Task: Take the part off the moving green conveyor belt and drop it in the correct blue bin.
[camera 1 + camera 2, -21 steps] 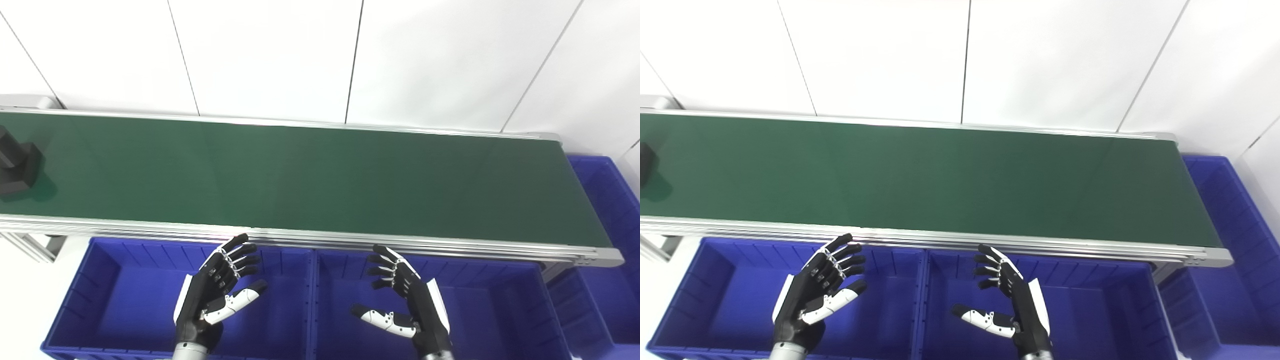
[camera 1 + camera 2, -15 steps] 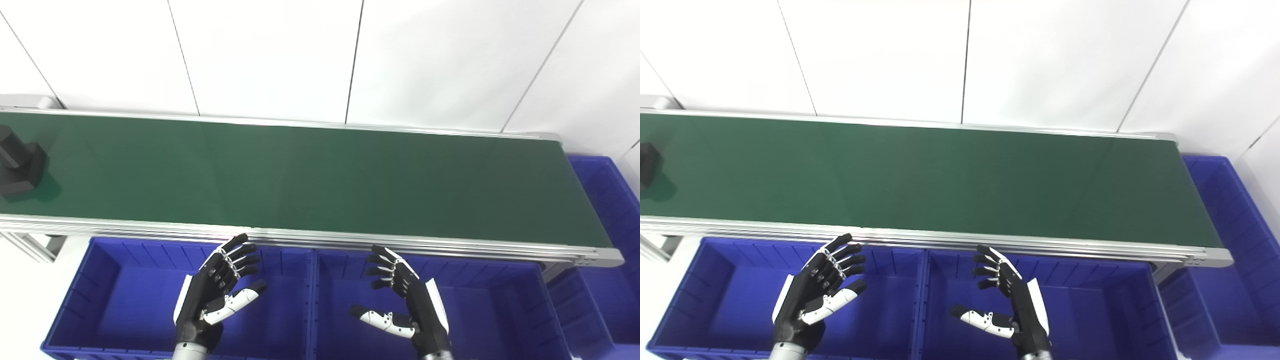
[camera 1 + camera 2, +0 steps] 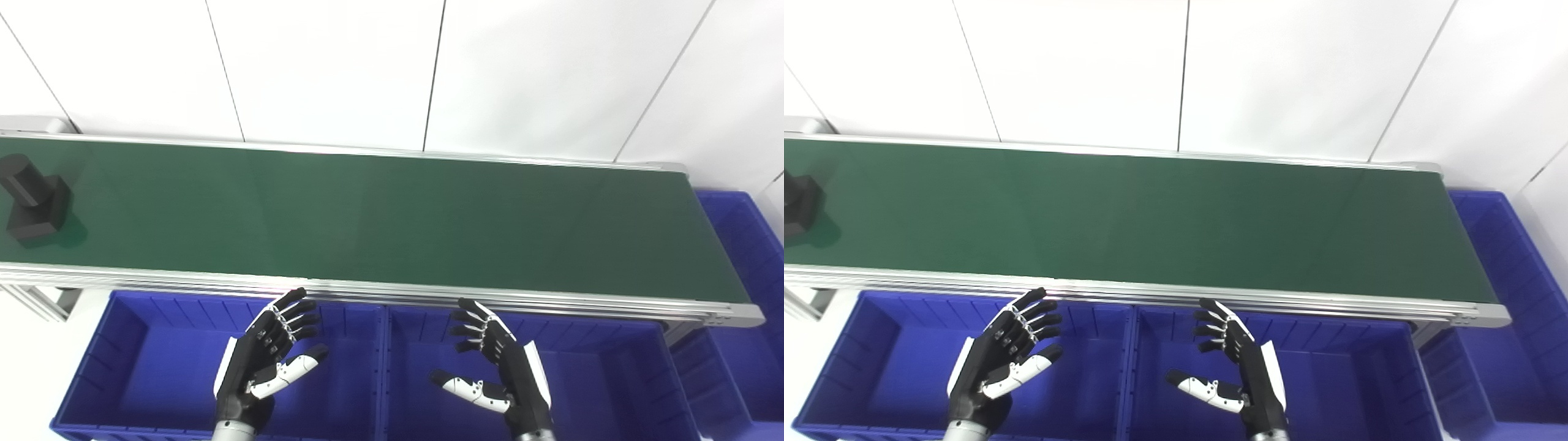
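The part (image 3: 33,199) is on the far left of the belt (image 3: 392,214), well apart from both hands. It looks like a stiff, dark block with a round stem, probably light; the stem seems the best place to hold. The left hand (image 3: 266,358) and right hand (image 3: 496,367) are empty, fingers spread, above the bins (image 3: 153,392).

A: Behind everything, a white wall (image 3: 331,61) of flat panels, split by thin dark seams (image 3: 433,73) that run up at slight angles.

B: Lower left corner?

A: Pale floor (image 3: 27,361), plain. A bit of silver metal frame (image 3: 43,301) slants across it, ribbed along its length.

B: Anything else?

A: A white strip of wall at the far right edge (image 3: 1543,184).
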Controlling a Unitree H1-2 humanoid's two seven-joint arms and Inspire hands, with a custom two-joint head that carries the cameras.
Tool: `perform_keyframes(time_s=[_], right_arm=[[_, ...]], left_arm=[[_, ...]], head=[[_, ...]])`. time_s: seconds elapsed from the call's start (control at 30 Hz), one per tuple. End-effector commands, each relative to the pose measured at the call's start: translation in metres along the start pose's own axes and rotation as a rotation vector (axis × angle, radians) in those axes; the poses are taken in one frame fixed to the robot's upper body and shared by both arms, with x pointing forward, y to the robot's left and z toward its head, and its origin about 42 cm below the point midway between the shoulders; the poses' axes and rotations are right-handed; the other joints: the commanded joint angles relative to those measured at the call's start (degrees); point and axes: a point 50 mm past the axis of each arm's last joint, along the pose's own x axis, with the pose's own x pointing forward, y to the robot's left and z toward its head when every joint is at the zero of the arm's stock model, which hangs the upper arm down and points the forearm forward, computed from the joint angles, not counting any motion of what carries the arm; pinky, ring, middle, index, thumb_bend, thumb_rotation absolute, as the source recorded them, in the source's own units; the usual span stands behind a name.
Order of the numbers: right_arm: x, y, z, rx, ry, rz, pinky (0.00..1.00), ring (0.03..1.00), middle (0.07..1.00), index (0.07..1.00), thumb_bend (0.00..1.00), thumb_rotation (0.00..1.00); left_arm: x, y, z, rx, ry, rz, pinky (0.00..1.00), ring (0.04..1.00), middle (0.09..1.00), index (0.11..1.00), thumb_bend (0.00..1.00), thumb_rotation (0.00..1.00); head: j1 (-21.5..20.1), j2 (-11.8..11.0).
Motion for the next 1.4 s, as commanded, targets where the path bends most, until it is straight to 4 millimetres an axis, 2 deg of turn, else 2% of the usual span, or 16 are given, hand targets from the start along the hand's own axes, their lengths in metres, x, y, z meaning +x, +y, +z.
perform_keyframes(time_s=[0.0, 0.07, 0.1, 0.13, 0.17, 0.2, 0.23, 0.27, 0.3, 0.33, 0.37, 0.43, 0.5, 0.73, 1.2, 1.37], right_arm=[[0.002, -0.003, 0.007, -0.007, -0.071, -0.008, 0.60, 0.713, 0.782, 0.828, 0.65, 0.17], [0.000, -0.007, 0.004, -0.010, -0.060, -0.010, 0.61, 0.714, 0.785, 0.828, 0.65, 0.15], [-0.001, -0.010, 0.002, -0.006, -0.054, -0.011, 0.61, 0.718, 0.790, 0.829, 0.64, 0.14], [-0.001, -0.013, 0.000, -0.004, -0.046, -0.013, 0.61, 0.719, 0.790, 0.829, 0.63, 0.12], [-0.001, -0.016, -0.002, -0.003, -0.038, -0.015, 0.61, 0.719, 0.790, 0.830, 0.63, 0.11], [-0.002, -0.019, -0.005, -0.002, -0.029, -0.017, 0.61, 0.722, 0.793, 0.834, 0.62, 0.09], [-0.002, -0.021, -0.007, -0.002, -0.023, -0.018, 0.62, 0.724, 0.797, 0.839, 0.61, 0.07], [-0.001, -0.023, -0.010, -0.001, -0.014, -0.017, 0.62, 0.725, 0.798, 0.841, 0.61, 0.06], [-0.001, -0.024, -0.011, 0.000, -0.008, -0.016, 0.63, 0.729, 0.803, 0.845, 0.59, 0.02], [0.000, -0.026, -0.015, 0.002, 0.002, -0.015, 0.64, 0.730, 0.805, 0.846, 0.59, 0.01], [0.000, -0.028, -0.017, 0.004, 0.009, -0.015, 0.64, 0.732, 0.808, 0.848, 0.58, 0.00], [0.002, -0.031, -0.023, 0.010, 0.030, -0.019, 0.63, 0.723, 0.808, 0.846, 0.57, 0.00], [0.003, -0.034, -0.028, 0.025, 0.049, -0.025, 0.62, 0.720, 0.806, 0.847, 0.57, 0.01], [0.005, -0.035, -0.033, 0.040, 0.065, -0.013, 0.65, 0.732, 0.812, 0.864, 0.55, 0.00], [0.004, -0.029, -0.030, 0.024, 0.056, -0.020, 0.60, 0.707, 0.800, 0.850, 0.56, 0.00], [0.003, -0.029, -0.029, 0.030, 0.054, -0.019, 0.60, 0.707, 0.800, 0.848, 0.55, 0.00]], left_arm=[[0.002, -0.006, 0.003, 0.003, -0.055, -0.014, 0.68, 0.699, 0.745, 0.783, 0.59, 0.00], [0.002, -0.010, -0.002, -0.008, -0.050, -0.008, 0.67, 0.696, 0.742, 0.780, 0.61, 0.00], [0.002, -0.012, -0.005, -0.016, -0.048, -0.009, 0.67, 0.694, 0.742, 0.779, 0.61, 0.00], [0.003, -0.015, -0.009, -0.021, -0.044, -0.012, 0.67, 0.694, 0.743, 0.782, 0.61, 0.00], [0.004, -0.017, -0.013, -0.021, -0.044, -0.015, 0.67, 0.694, 0.744, 0.786, 0.61, 0.00], [0.006, -0.020, -0.018, -0.021, -0.044, -0.016, 0.66, 0.688, 0.740, 0.787, 0.62, 0.00], [0.007, -0.022, -0.021, -0.020, -0.044, -0.016, 0.65, 0.681, 0.734, 0.784, 0.64, 0.00], [0.008, -0.025, -0.026, -0.015, -0.048, -0.010, 0.65, 0.678, 0.732, 0.783, 0.64, 0.00], [0.009, -0.027, -0.028, -0.012, -0.051, -0.005, 0.63, 0.664, 0.719, 0.772, 0.66, 0.00], [0.011, -0.029, -0.032, -0.007, -0.056, 0.000, 0.63, 0.660, 0.714, 0.769, 0.66, 0.00], [0.012, -0.031, -0.034, -0.003, -0.059, 0.003, 0.62, 0.647, 0.704, 0.759, 0.69, 0.00], [0.015, -0.034, -0.037, -0.001, -0.058, 0.010, 0.62, 0.641, 0.697, 0.755, 0.71, 0.00], [0.018, -0.034, -0.041, -0.008, -0.051, 0.019, 0.61, 0.639, 0.695, 0.752, 0.74, 0.00], [0.023, -0.033, -0.044, -0.009, -0.047, 0.040, 0.59, 0.617, 0.674, 0.741, 0.79, 0.00], [0.022, -0.029, -0.041, -0.001, -0.050, 0.028, 0.57, 0.602, 0.657, 0.725, 0.85, 0.00], [0.020, -0.029, -0.042, -0.004, -0.048, 0.026, 0.58, 0.608, 0.667, 0.730, 0.81, 0.00]], head=[[3.74, -1.56], [8.02, -3.77], [8.69, -4.14], [12.19, -6.13], [12.66, -6.50], [15.22, -8.55], [15.22, -8.55], [17.51, -10.28], [17.51, -10.28], [19.97, -12.41], [19.97, -12.41], [23.79, -15.47], [25.23, -16.80], [25.69, -18.32], [20.98, -16.69], [20.91, -16.55]])
